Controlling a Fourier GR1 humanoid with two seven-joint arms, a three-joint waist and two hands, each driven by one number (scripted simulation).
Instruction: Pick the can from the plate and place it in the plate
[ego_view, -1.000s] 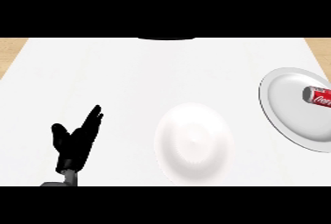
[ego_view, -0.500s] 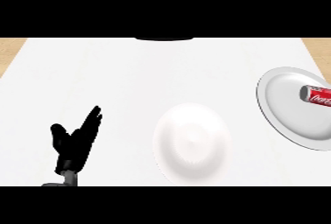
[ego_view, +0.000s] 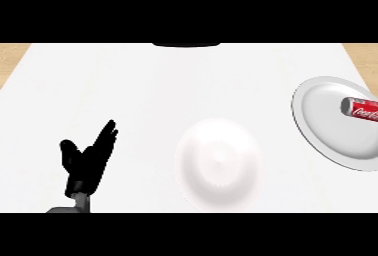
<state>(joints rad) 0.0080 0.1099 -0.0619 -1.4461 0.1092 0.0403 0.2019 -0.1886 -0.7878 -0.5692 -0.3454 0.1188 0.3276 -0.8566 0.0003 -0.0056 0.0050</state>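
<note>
The red can (ego_view: 360, 109) lies on its side on the grey plate (ego_view: 325, 125) at three o'clock. A white plate (ego_view: 218, 165) sits near six o'clock. At eight o'clock the left hand (ego_view: 86, 162) rests open, fingers straight, holding nothing.

Matte black robot hand (ego_view: 87, 162) w/ slim fingers & thumb, on grey forearm stub

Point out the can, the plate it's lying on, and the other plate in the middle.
can (ego_view: 362, 109), head view, on its red side.
grey plate (ego_view: 319, 120), head view, bare left part.
white plate (ego_view: 218, 165), head view, its centre.
</note>
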